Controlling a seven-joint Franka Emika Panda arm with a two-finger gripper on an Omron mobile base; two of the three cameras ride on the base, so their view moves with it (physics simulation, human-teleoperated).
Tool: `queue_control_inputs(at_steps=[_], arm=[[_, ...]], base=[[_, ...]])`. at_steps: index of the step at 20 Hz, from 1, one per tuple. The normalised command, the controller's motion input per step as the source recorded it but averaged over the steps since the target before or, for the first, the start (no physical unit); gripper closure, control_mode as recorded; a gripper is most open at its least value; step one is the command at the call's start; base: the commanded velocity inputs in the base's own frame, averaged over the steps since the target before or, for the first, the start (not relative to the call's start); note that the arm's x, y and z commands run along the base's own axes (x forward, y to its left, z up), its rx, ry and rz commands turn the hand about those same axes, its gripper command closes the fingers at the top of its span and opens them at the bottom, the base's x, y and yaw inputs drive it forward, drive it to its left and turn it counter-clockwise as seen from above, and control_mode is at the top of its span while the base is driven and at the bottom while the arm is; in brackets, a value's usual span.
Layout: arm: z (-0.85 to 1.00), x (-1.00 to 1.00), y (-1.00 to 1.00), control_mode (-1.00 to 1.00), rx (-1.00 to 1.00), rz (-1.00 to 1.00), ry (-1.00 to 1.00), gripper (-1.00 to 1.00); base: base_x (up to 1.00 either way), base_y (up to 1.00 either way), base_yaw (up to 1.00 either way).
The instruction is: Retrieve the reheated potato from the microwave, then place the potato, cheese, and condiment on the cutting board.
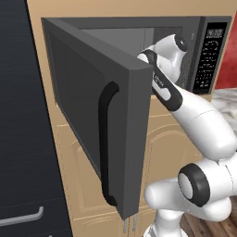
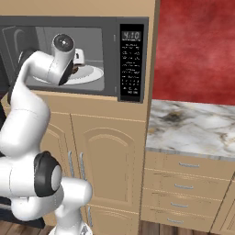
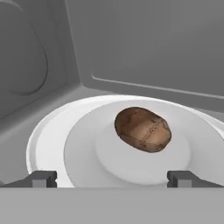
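The microwave [image 2: 131, 59] stands with its door [image 1: 92, 115] swung wide open to the left, its curved black handle [image 1: 107, 143] facing me. My arm reaches into the cavity. In the hand view the brown potato [image 3: 142, 129] lies on a white plate [image 3: 48, 140] on the turntable. My gripper [image 3: 111, 178] is open, its fingertips [image 3: 41, 178] spread wide just short of the potato, nothing between them. From the right base view the plate [image 2: 94, 73] shows past my hand. The cheese, condiment and cutting board are out of view.
The open door juts far out at the arm's left. A black appliance with a silver handle [image 1: 23, 139] stands left of the microwave. Tan cabinet doors [image 2: 110, 160] sit below it. A marble counter [image 2: 193, 124] over drawers lies to the right, before a red wall.
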Motion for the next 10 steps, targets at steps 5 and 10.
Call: queue_control_inputs(at_steps=[5,10], arm=[[-0.03,0.51,0.1,-1.0,-0.01,0.0,0.0,-1.0],[-0.11,0.5,0.14,-1.0,-0.02,0.0,0.0,-1.0]], base=[[0.0,0.0,0.0],[0.0,0.0,0.0]])
